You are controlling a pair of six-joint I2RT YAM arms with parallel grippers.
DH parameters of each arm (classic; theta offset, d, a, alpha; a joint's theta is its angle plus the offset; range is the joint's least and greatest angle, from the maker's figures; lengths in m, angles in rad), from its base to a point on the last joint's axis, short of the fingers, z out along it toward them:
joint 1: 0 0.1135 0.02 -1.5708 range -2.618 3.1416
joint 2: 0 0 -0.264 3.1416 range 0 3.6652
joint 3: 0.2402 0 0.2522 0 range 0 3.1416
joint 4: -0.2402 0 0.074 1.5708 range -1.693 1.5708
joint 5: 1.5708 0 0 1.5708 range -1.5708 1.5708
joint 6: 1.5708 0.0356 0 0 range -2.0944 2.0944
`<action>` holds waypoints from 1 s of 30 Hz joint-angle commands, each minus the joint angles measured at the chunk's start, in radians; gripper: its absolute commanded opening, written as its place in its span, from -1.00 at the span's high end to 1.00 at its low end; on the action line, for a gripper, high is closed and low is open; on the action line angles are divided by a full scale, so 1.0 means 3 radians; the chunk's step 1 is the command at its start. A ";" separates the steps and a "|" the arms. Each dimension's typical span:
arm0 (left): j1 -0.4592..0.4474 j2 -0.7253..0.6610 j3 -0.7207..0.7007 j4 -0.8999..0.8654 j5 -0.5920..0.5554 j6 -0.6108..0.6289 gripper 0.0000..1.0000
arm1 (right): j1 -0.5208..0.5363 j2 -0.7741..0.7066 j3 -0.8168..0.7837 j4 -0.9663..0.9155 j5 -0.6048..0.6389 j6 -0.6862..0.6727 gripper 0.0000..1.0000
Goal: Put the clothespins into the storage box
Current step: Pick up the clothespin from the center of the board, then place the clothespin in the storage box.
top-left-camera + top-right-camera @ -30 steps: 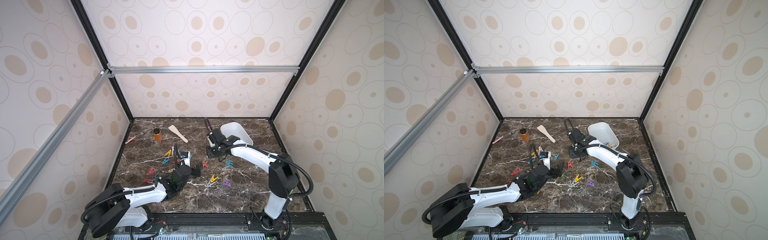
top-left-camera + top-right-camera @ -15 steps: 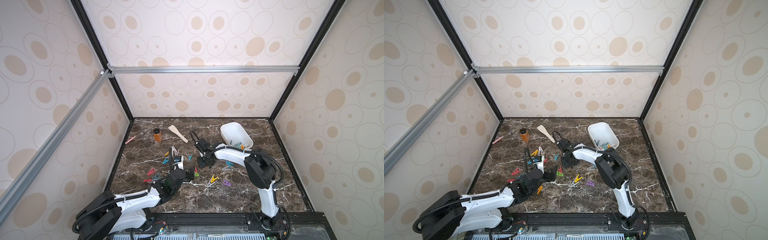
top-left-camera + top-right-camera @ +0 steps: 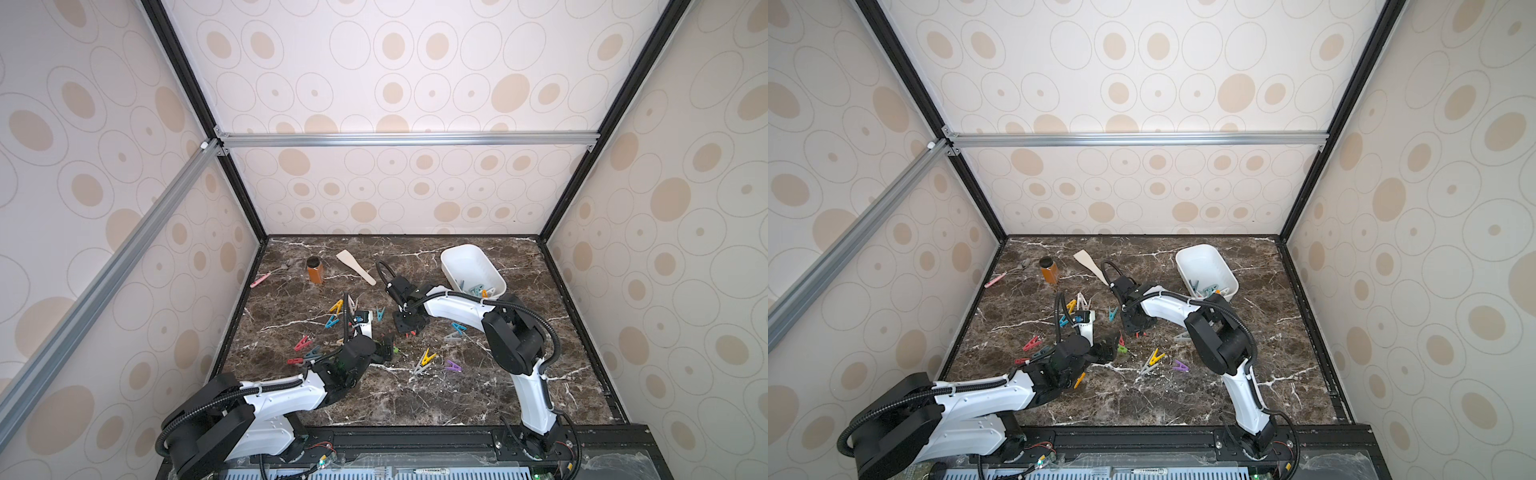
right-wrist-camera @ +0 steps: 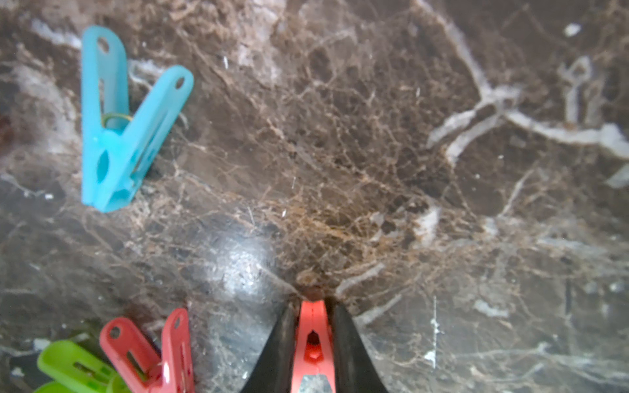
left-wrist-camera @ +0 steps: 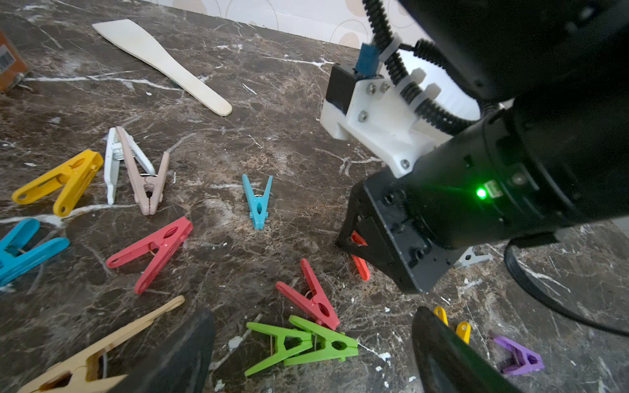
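**Red peg pinched in the right jaws; box holding a few**

The right jaws are pinching a red peg (image 4: 312, 343), their black tapered tips pressing on both its flanks, low over the middle of the surface (image 3: 457, 395). The peg is smooth moulded plastic with a hole through its body. A translucent teal peg (image 4: 119, 129), V-shaped with a wire spring, is lying nearby and apart from it.

The left jaws are standing spread wide and gripping nothing, just beside two bright green pegs (image 5: 299, 343) that are lying overlapped. A second red peg (image 5: 316, 299) is touching them. Further out, a coral peg (image 5: 153, 251), a yellow peg (image 5: 61, 180), a white peg (image 5: 110, 163), a beige peg (image 5: 146, 177), a blue peg (image 5: 23, 251), a cream peg (image 5: 102, 354) and a purple peg (image 5: 519, 355) are lying scattered.

The box (image 3: 465, 264), a smooth white tub with rounded corners, is sitting at the back right. It is holding a few pegs (image 3: 478, 289), grey, teal and orange, bunched at its near end.

A flat pale wooden spatula (image 3: 355, 267) and an amber jar (image 3: 316, 270) with a black lid are standing behind the scatter. The jar's barcode label is showing in the left wrist view, too cropped to read. The surface is glossy dark brown marble with white veins.
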 commanded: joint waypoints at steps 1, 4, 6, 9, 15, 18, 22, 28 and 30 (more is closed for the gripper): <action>0.0027 0.0023 0.0116 0.0065 0.0022 -0.0009 -0.79 | 0.0043 -0.0086 -0.0077 -0.0103 0.0084 0.0056 0.65; 0.0026 0.0012 0.0114 0.0060 0.0015 -0.0018 -0.79 | 0.0044 -0.0202 -0.0120 -0.0110 0.0114 0.0077 0.70; 0.0026 0.0020 0.0148 0.0084 0.0042 -0.0015 -0.78 | 0.0043 -0.0322 -0.0158 -0.0131 0.0162 0.0102 0.71; 0.0022 0.0085 0.0216 0.0201 0.0135 0.0016 -0.75 | 0.0001 -0.0551 -0.0229 -0.0183 0.0264 0.0105 0.73; -0.0274 0.0428 0.0467 0.0727 0.0207 0.0334 -0.73 | -0.0398 -0.1192 -0.0539 -0.0167 0.0309 0.0124 0.76; -0.0459 0.0799 0.0757 0.0823 0.0325 0.0459 -0.74 | -0.0792 -0.1492 -0.0714 -0.0068 0.0398 0.0144 0.77; -0.0602 0.1307 0.1199 0.0751 0.0500 0.0442 -0.75 | -0.1386 -0.1668 -0.0917 0.0235 0.0355 0.0200 0.77; -0.0665 0.1633 0.1481 0.0624 0.0520 0.0393 -0.75 | -0.1940 -0.1302 -0.0768 0.0426 0.0230 0.0226 0.79; -0.0664 0.1613 0.1476 0.0592 0.0477 0.0436 -0.75 | -0.2017 -0.1102 -0.0598 0.0391 0.0210 0.0221 0.80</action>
